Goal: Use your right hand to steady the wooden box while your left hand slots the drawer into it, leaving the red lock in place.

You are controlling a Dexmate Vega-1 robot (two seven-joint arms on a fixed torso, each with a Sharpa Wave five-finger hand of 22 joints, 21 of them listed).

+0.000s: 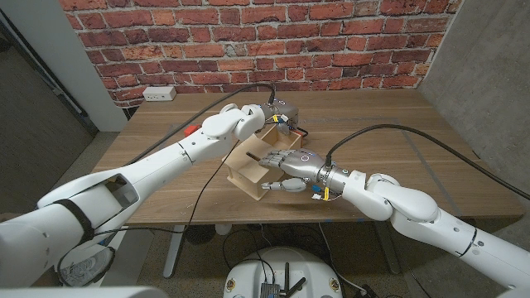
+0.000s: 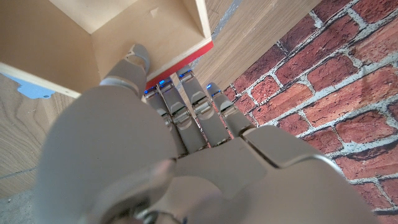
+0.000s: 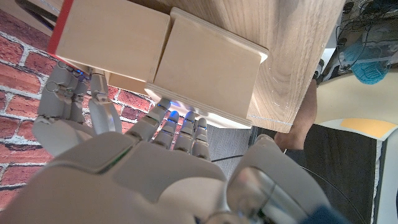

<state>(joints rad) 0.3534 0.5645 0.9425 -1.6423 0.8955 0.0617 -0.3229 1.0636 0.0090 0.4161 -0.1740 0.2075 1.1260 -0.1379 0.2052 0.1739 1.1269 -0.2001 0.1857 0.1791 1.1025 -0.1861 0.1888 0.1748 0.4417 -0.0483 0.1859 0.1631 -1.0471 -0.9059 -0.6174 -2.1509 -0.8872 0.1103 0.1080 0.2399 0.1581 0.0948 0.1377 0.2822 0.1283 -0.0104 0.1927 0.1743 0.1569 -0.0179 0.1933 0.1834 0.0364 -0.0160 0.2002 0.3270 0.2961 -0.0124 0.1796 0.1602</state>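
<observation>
Our left hand (image 2: 155,149) holds the drawer (image 2: 118,37) by its red-edged end, fingers over the rim, and the drawer already sits partly in the wooden box (image 3: 208,65). Our right hand (image 1: 291,163) rests its fingers on the box's top — steadying it. What is left, we judge, is the last push home. The box stands near the worktop's (image 1: 414,141) front edge, with open room behind.
</observation>
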